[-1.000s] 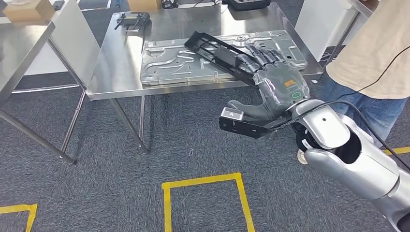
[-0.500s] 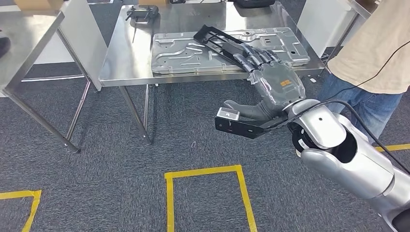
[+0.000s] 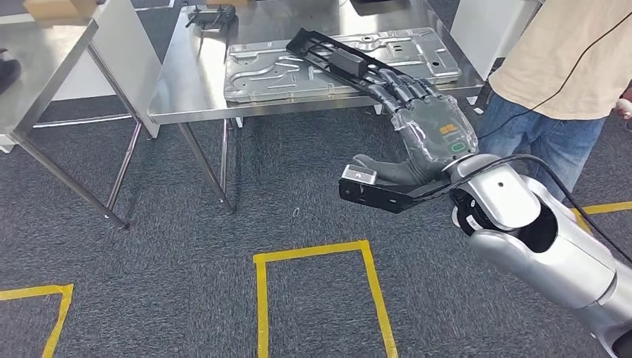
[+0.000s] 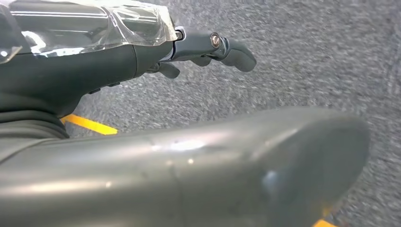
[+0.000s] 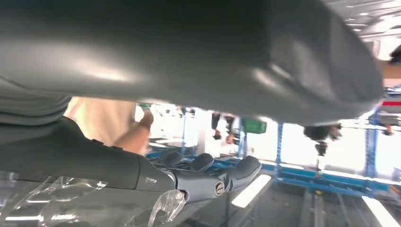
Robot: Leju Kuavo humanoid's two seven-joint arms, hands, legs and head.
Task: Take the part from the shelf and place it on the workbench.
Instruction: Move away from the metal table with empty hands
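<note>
A long black frame-like part [image 3: 333, 56] is gripped in my right hand [image 3: 431, 133], and the hand's own camera mount with a silver tab [image 3: 362, 179] sticks out below the thumb. The part's far end reaches over the front edge of the steel workbench [image 3: 182, 89], above a grey stamped metal plate [image 3: 272, 71] lying there. Whether the part touches the plate I cannot tell. In the right wrist view the hand's dark fingers [image 5: 213, 172] curl forward. My left hand [image 4: 142, 47] hangs over grey carpet with its fingers loosely extended and nothing in them.
A person in a beige shirt and jeans [image 3: 566, 74] stands close on the right of my arm. A second steel table [image 3: 37, 82] stands at the left. A small black tool [image 3: 210, 15] lies at the workbench's far corner. Yellow tape [image 3: 313, 257] marks the carpet.
The whole picture has shifted as the camera moved, and the workbench now sits a little higher in it. My right hand still holds the part, its far end over the plate.
</note>
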